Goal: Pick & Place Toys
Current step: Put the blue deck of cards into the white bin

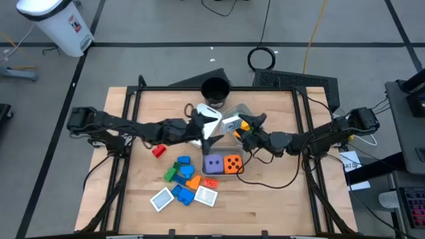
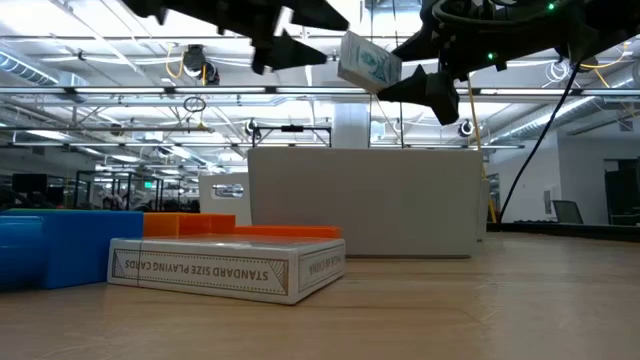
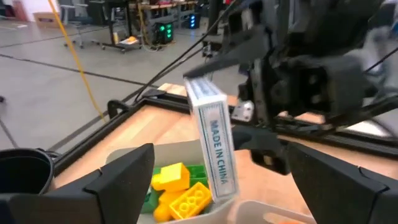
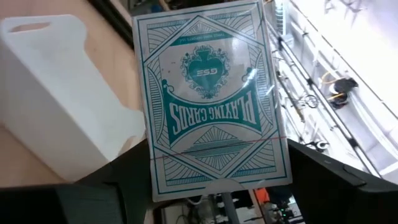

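Note:
My right gripper is shut on a white-and-teal playing-card box, held in the air over the table's far middle; it also shows in the low view. My left gripper is open and empty, its fingertips just short of the box's free end, above a white tray that holds yellow blocks and green ones. Two more flat white boxes, a purple die, an orange die, a red block and several blue, green and orange blocks lie on the table. My right gripper pinches the card box between its two fingers by the two narrow long sides, at the end nearest the wrist. The fingers come about level from the table's right. The box is lifted clear, held about level on its long edge above the tray.
A black round cup stands at the table's far edge behind the tray. A second pale tray lies beside the held box. The two grippers are close together. The near right of the table is bare wood.

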`<state>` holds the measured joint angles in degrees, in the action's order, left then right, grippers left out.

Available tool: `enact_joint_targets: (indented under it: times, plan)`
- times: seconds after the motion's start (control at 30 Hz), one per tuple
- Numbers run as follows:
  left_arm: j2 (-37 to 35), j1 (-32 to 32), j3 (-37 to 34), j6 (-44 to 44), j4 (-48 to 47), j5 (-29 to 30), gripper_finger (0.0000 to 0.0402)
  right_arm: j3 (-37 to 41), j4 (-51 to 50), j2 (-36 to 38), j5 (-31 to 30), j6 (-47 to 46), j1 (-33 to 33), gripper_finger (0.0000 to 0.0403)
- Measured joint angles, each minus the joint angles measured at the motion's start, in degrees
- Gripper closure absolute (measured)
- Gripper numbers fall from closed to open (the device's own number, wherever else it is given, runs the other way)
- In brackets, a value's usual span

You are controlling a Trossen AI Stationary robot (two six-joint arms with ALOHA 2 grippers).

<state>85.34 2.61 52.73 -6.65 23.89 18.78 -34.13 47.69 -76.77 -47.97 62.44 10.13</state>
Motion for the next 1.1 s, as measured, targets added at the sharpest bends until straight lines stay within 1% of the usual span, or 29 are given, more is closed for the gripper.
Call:
enact_joint_targets:
  times: [0.1, 0.2, 0.27, 0.33, 0.43, 0.5, 0.6, 0.67, 0.73, 0.77, 0.93, 1.1]
  plan:
    - [3.5, -0.5, 2.9, 1.3, -0.2, 0.9, 0.0034, 0.0, 1.1, 0.0, 0.1, 0.4, -0.4, 0.0122]
    - [5.5, -1.3, 4.8, 2.1, -0.1, 1.2, 0.0043, 0.0, 1.4, 0.0, 0.2, 0.4, -0.8, 0.0122]
    - [5.8, -2.1, 5.0, 1.8, -0.1, 1.2, 0.0054, 0.0, 1.4, 0.0, 0.2, 0.4, -1.1, 0.0121]
    - [5.8, -2.9, 5.0, 1.1, -0.1, 1.3, 0.0075, 0.0, 1.4, 0.0, 0.2, 0.3, -1.4, 0.0121]
    - [4.9, -3.9, 5.1, -0.1, -0.3, 0.8, 0.0127, 0.0, 1.4, 0.0, 0.2, 0.1, -1.6, 0.0120]
    - [4.9, -4.5, 5.2, -1.2, 0.0, -1.1, 0.0171, 0.0, 1.4, 0.0, 0.9, 0.0, -1.6, 0.0120]
    - [5.2, -5.5, 5.2, -3.0, -0.1, -6.1, 0.0243, 0.0, 1.2, 0.0, 2.9, -0.9, -1.6, 0.0120]
    - [5.5, -6.0, 5.2, -3.9, 0.1, -9.3, 0.0287, 0.0, 1.1, 0.0, 3.1, -1.5, -1.6, 0.0120]
    - [5.5, -6.2, 5.1, -4.6, -0.3, -10.6, 0.0321, 0.0, 0.9, 0.0, 2.8, -1.4, -1.6, 0.0120]
    - [5.5, -6.3, 5.1, -4.7, -0.3, -10.8, 0.0329, 0.0, 1.0, 0.0, 2.7, -1.3, -1.6, 0.0119]
    - [4.3, -6.1, 5.1, -3.2, -1.2, -8.9, 0.0330, 0.0, 1.2, 0.0, 3.1, -3.1, -0.9, 0.0119]
    - [-1.4, -6.0, 5.1, 2.0, -5.6, -6.8, 0.0330, -0.4, 2.5, 0.3, 6.0, -9.2, -0.3, 0.0119]
